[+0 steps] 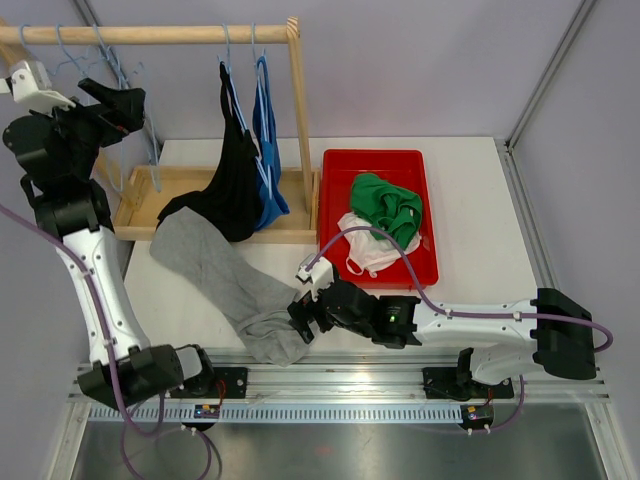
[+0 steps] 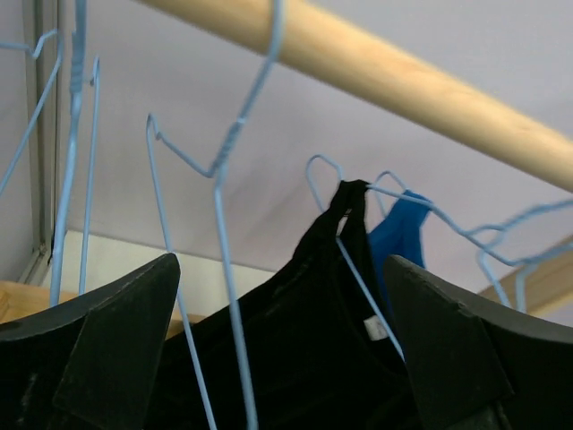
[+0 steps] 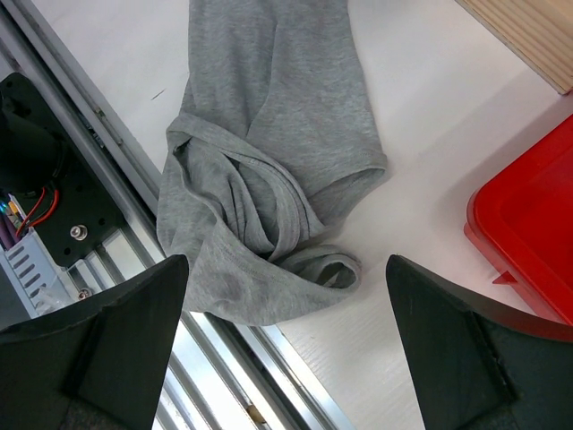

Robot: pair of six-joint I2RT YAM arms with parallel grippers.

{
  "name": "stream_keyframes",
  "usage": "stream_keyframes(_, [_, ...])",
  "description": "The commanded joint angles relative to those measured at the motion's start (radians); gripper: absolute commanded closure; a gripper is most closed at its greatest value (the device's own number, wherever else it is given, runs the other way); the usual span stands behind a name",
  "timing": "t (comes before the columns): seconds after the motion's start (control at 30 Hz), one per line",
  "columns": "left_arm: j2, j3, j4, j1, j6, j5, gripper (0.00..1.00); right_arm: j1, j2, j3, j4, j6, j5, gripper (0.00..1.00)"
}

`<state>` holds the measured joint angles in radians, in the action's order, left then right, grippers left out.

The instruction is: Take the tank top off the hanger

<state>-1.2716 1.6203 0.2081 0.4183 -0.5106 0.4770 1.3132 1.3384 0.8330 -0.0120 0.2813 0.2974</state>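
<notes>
Grey top [image 1: 235, 285] lies crumpled on the table [image 1: 460, 200], front left, clear of any hanger. I read that piece as not yet done. Right gripper [image 1: 305, 318] hovers just over its near end, fingers spread, holding nothing.

Left gripper [image 1: 128, 108] is up by the rail [image 1: 150, 34] among bare hangers [image 1: 100, 50], fingers spread, empty.

Black top [image 1: 235, 185] and blue top [image 1: 268, 150] hang on wire hangers; the black hem drapes onto the rack base [image 1: 135, 215]. If either is the target, it is left to do.

Red bin [image 1: 335, 165] holds a green garment [image 1: 388, 205] and a white one [image 1: 372, 255].
</notes>
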Motion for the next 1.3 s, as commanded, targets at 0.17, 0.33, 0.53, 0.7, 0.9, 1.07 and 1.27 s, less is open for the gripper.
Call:
stream_keyframes(0.17, [0.41,-0.313,-0.203,-0.177,0.091,0.023,0.01,-0.006,0.005,0.029,0.017,-0.008,0.045,0.01])
stream_keyframes(0.33, [0.566,-0.448,-0.141,-0.32,0.217,0.043,0.01,-0.008,0.024,0.054,-0.014,-0.013,0.06,0.0])
stream_keyframes(0.53, [0.637,-0.553,0.016,-0.504,0.403,-0.17,0.01,-0.012,0.074,0.08,-0.009,-0.001,0.042,0.01])
stream_keyframes(0.7, [0.641,-0.617,0.089,-0.576,0.466,-0.299,0.01,-0.02,0.146,0.103,0.001,0.012,0.013,0.01])
stream_keyframes(0.9, [0.6,-0.617,0.146,-0.595,0.466,-0.42,0.01,-0.034,0.268,0.173,0.082,0.027,-0.052,0.01])
stream_keyframes(1.07, [0.589,-0.616,0.162,-0.596,0.462,-0.456,0.01,-0.031,0.383,0.236,0.116,0.025,-0.098,0.01])
stream_keyframes(1.27, [0.592,-0.622,0.159,-0.596,0.454,-0.472,0.01,-0.031,0.514,0.339,0.109,-0.002,-0.139,0.01])
